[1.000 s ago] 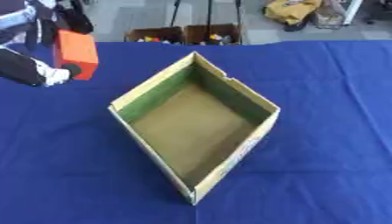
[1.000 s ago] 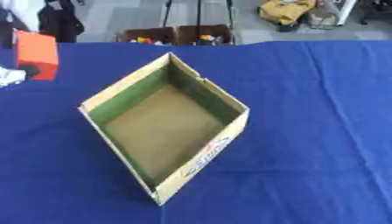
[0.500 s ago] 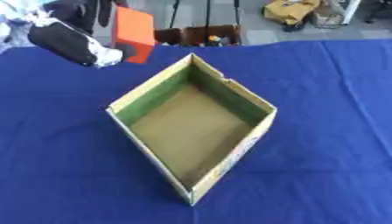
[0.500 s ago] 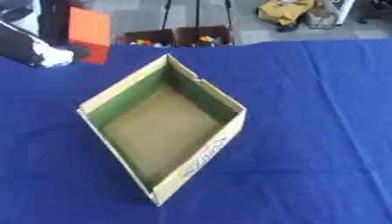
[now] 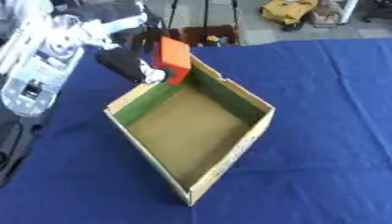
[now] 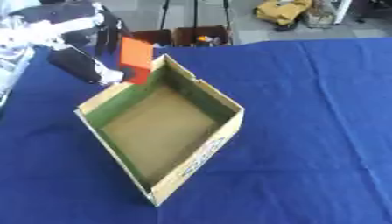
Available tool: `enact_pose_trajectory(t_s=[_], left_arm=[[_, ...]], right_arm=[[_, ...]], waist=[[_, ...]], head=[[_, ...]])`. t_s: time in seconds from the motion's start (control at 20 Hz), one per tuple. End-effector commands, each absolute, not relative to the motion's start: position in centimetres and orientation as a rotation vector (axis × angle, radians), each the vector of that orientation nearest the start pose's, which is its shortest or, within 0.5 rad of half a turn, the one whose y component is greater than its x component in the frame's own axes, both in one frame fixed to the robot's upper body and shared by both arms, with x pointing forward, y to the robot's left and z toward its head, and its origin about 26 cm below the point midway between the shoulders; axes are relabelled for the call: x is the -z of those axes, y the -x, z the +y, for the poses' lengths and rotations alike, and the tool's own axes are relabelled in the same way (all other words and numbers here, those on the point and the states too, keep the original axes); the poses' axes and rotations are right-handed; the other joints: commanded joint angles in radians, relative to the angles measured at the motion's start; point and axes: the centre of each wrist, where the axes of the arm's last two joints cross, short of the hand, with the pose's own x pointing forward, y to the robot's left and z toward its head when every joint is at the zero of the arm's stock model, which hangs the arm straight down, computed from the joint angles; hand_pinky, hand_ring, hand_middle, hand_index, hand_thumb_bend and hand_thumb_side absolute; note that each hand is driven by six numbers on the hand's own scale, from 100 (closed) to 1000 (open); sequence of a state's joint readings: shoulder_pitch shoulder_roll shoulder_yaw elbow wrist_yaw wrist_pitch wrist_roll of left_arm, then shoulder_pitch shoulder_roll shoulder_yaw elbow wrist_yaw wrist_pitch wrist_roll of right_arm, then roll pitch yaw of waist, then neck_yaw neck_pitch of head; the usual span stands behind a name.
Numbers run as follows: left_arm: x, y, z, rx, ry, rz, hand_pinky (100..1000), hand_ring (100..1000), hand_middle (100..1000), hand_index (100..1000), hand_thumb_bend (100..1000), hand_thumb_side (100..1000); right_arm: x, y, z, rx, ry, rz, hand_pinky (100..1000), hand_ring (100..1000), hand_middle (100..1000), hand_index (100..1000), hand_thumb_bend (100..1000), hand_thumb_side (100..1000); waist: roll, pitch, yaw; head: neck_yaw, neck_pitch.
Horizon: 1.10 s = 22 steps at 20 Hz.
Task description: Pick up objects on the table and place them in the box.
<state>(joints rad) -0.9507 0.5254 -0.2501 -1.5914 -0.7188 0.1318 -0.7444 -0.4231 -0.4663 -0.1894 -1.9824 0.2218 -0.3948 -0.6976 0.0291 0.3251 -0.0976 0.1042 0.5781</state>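
The left robot hand (image 5: 130, 65) is coming in from the upper left, with its fingers closed around an orange block (image 5: 174, 59). The block is standing on edge in the air, right above the far left wall of the box (image 5: 229, 148), close to the far corner. Its lower end is overlapping the rim in both views, but it is hanging clear of the cardboard.

The box is sitting open on the blue desk (image 5: 321, 113), turned like a diamond with one corner pointing toward the robot. Its brown floor looks bare and its inner walls are green. No other loose objects are showing on the cloth around it. The right robot hand is not showing in either view.

Judging by this, the carrying step is nearly over and the placing step is starting: the block is at the edge of the box but not yet inside. The next move probably calls for shifting the block a little further right and nearer, past the wall and over the open floor, then lowering it and opening the fingers. The risk lies in the rim: if the block catches on that wall, it could tip outward onto the cloth or nudge the light box.
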Motion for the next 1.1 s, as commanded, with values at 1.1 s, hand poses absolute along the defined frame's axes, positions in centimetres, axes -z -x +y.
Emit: enact_pose_trajectory(t_s=[1.1], left_arm=[[-23.6, -43.4, 16.2, 1.674, -0.863, -1.379, 250, 494, 542, 662, 100, 449]], right_arm=[[-27.7, -30.0, -30.9, -0.391, -0.791, 3.065, 760, 704, 756, 738, 100, 633]], waist=[[0.002, -0.005, -0.006]], head=[[0.006, -0.025]])
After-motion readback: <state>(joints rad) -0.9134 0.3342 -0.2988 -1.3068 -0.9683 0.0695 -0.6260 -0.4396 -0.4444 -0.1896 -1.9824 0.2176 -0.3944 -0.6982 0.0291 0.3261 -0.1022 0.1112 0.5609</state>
